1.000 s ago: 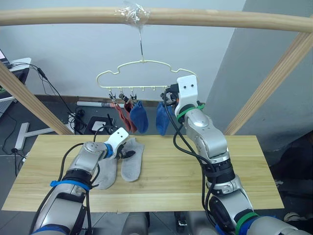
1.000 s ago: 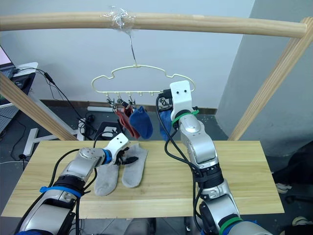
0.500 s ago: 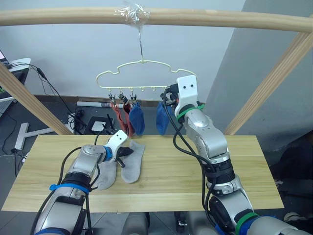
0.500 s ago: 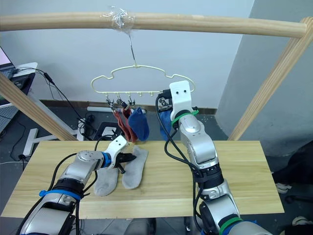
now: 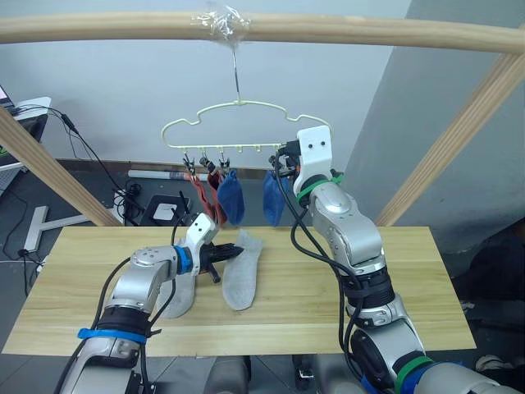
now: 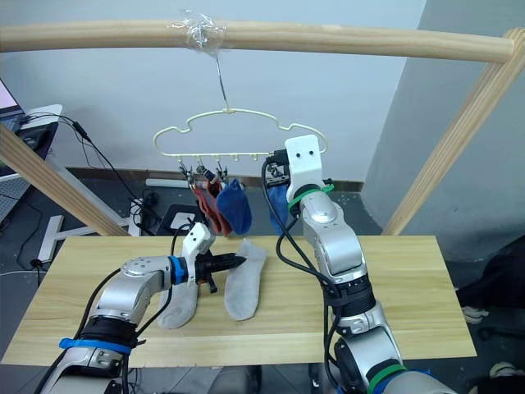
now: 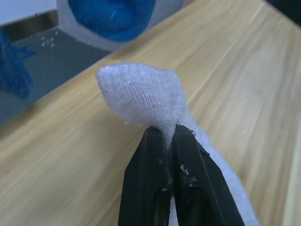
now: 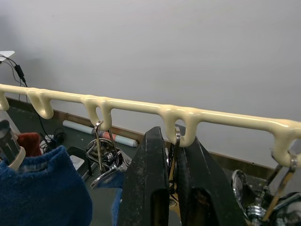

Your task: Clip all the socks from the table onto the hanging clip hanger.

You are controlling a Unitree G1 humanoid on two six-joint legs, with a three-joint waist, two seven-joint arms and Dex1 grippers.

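Grey sock [image 5: 243,279] pinched at one end in left gripper [image 7: 170,136], jaws pressed together on a fold of fabric, that end lifted, rest trailing on table [image 5: 410,279]. Second grey sock [image 5: 180,295] flat just beside it. Right gripper [image 8: 171,155] up at clip hanger [image 5: 238,111], jaws clamped on a metal clip [image 8: 175,137] below the wire. Two rust red socks [image 5: 201,197] and two blue socks [image 5: 232,199] already hung. Step in hand: pickup of fifth sock. Next, probably: raise pinched end to the held clip, feed edge between its prongs.

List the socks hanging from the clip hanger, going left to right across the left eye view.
Rust red socks → blue sock → second blue sock beside the right gripper, all under the clip hanger.
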